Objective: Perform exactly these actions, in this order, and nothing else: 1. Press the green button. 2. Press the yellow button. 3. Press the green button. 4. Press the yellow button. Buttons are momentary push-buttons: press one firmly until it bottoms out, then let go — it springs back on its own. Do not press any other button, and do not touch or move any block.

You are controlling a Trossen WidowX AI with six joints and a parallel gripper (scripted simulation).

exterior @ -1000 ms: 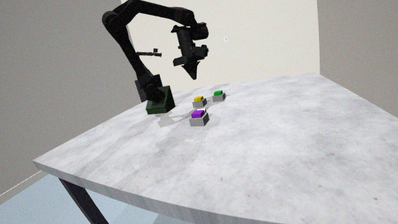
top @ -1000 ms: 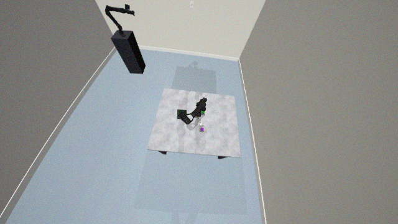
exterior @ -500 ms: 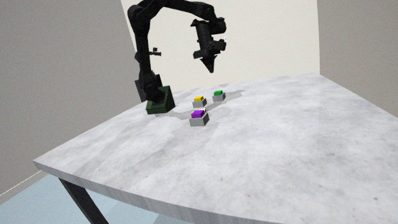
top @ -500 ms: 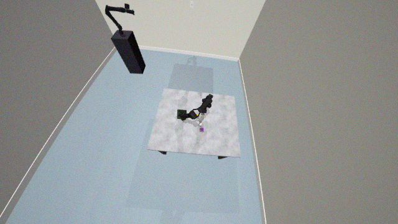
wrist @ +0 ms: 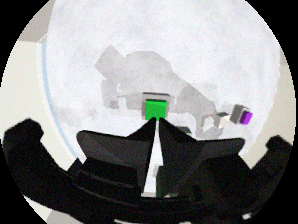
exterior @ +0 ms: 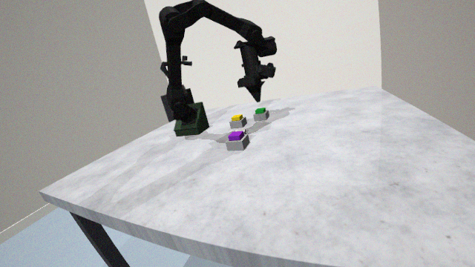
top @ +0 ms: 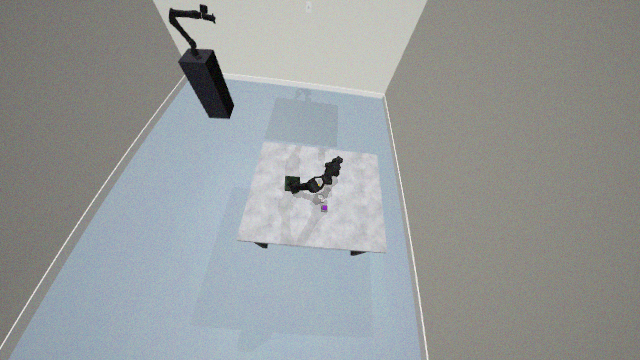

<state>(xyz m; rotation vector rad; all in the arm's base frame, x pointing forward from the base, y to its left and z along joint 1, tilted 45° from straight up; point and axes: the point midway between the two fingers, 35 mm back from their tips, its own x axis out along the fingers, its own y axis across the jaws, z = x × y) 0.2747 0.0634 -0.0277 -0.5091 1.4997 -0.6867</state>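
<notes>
The green button (exterior: 260,110) (wrist: 156,109) sits raised on its grey base. My gripper (exterior: 258,101) (wrist: 157,120) is shut and empty, pointing down a short way above the green button, not touching it. The yellow button (exterior: 237,118) stands raised on its grey base, nearer the arm's base; a little yellow (top: 319,185) shows beside the arm in the top view. In the wrist view the yellow cap is hidden behind the fingers.
A purple button (top: 324,207) (exterior: 236,136) (wrist: 245,118) on a grey base stands to one side. A small whitish block (wrist: 223,120) lies near it, mostly hidden behind it in the exterior view. The arm's dark green base (exterior: 192,126) stands on the marble table (exterior: 297,185).
</notes>
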